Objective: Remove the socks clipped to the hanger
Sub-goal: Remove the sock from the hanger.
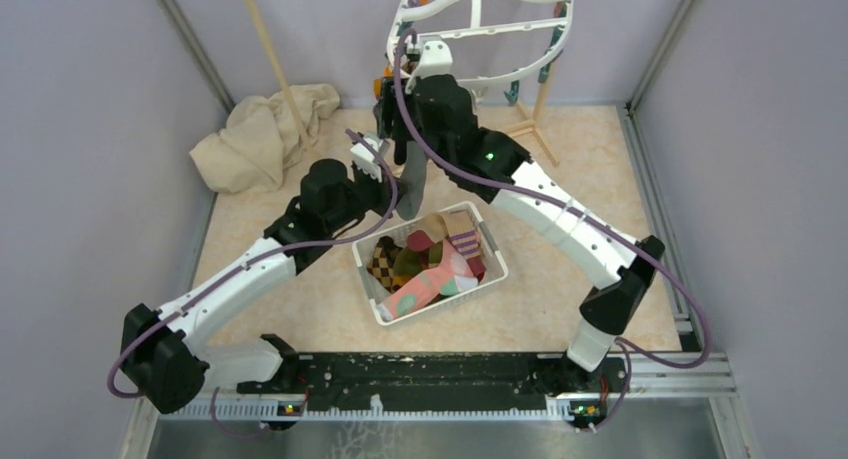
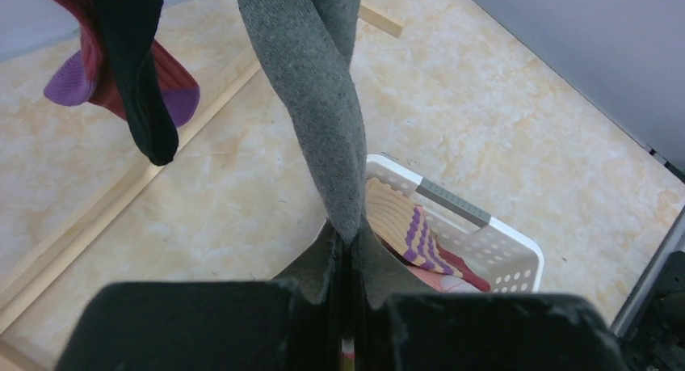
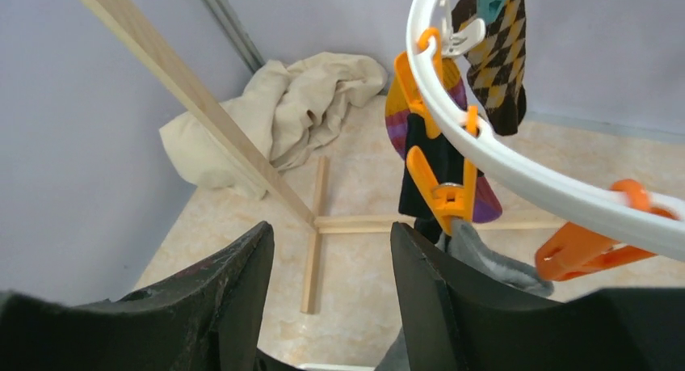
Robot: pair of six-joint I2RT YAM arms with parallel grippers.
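Observation:
The white hanger hangs at the back, its rim carrying orange pegs. One orange peg clips the top of a grey sock. That grey sock hangs twisted, and my left gripper is shut on its lower end, above the basket. My right gripper is open just left of that peg, with nothing between its fingers. A brown-yellow argyle sock, a black sock and a red sock with purple toe still hang clipped. In the top view the left gripper grips the grey sock below the right gripper.
A white mesh basket with several loose socks sits mid-floor, under the grey sock. A beige cloth lies bunched at the back left. A wooden pole and its cross-shaped foot stand beside the hanger. Grey walls close in on both sides.

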